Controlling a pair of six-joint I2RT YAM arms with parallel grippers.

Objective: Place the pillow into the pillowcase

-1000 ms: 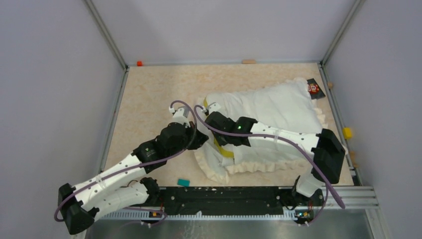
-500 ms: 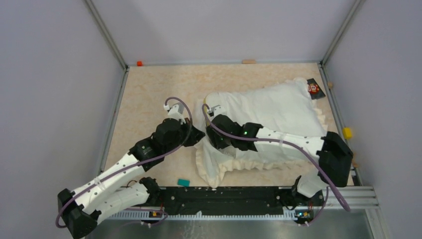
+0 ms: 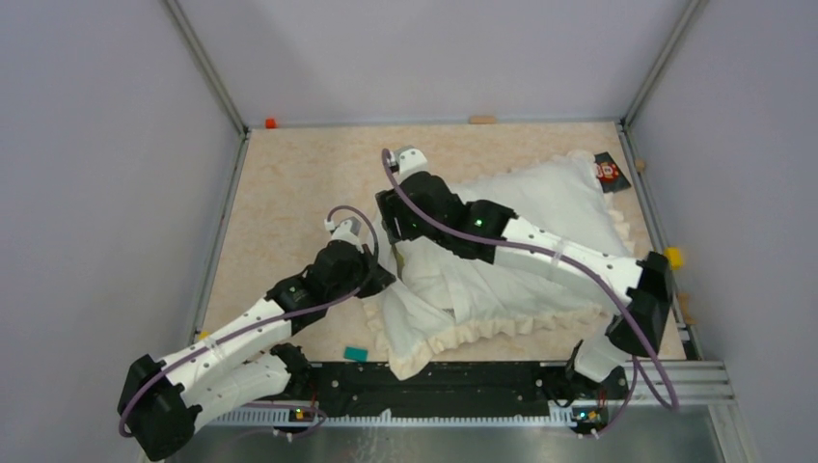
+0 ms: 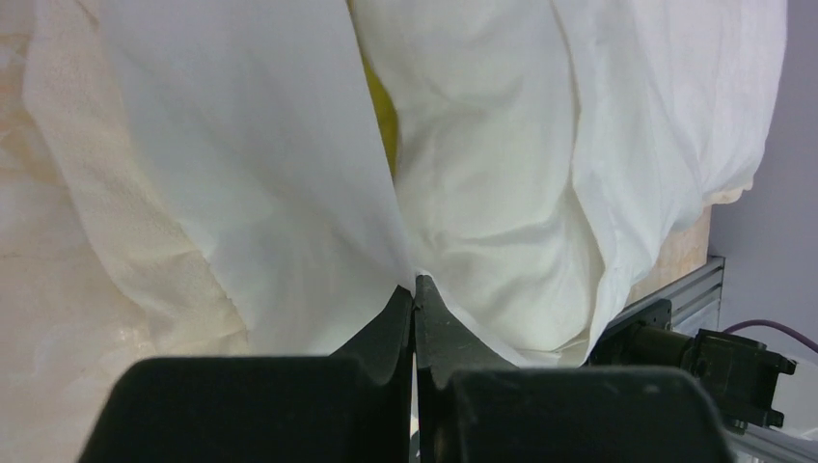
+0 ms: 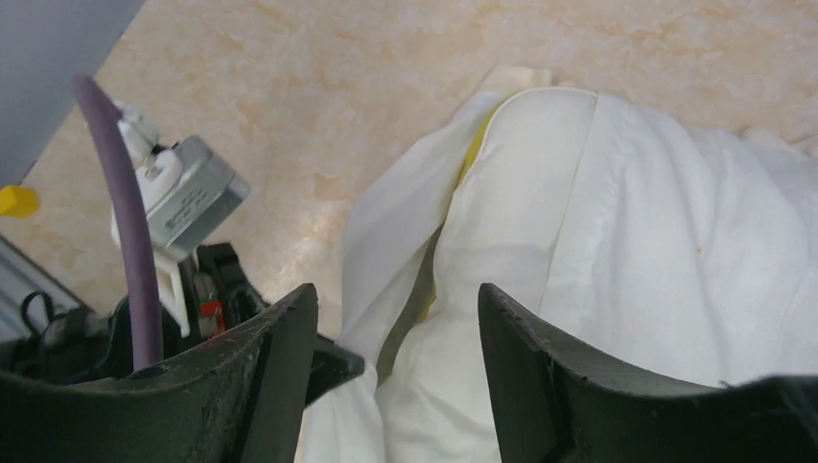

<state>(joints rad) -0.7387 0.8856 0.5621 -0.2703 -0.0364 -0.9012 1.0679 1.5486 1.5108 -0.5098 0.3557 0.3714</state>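
pillow (image 4: 383,121) in pillowcase (image 3: 550,198), table's (image 3: 289,183) rt half

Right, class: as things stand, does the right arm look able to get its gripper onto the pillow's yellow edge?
Probably yes. The right gripper is open just above the pillow's yellow edge, which shows at the pillowcase mouth, nothing between. The left gripper pinches the cloth aside.

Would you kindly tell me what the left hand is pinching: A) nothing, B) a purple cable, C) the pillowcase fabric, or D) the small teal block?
C: in the left wrist view the left hand is shut on a fold of the pillowcase.
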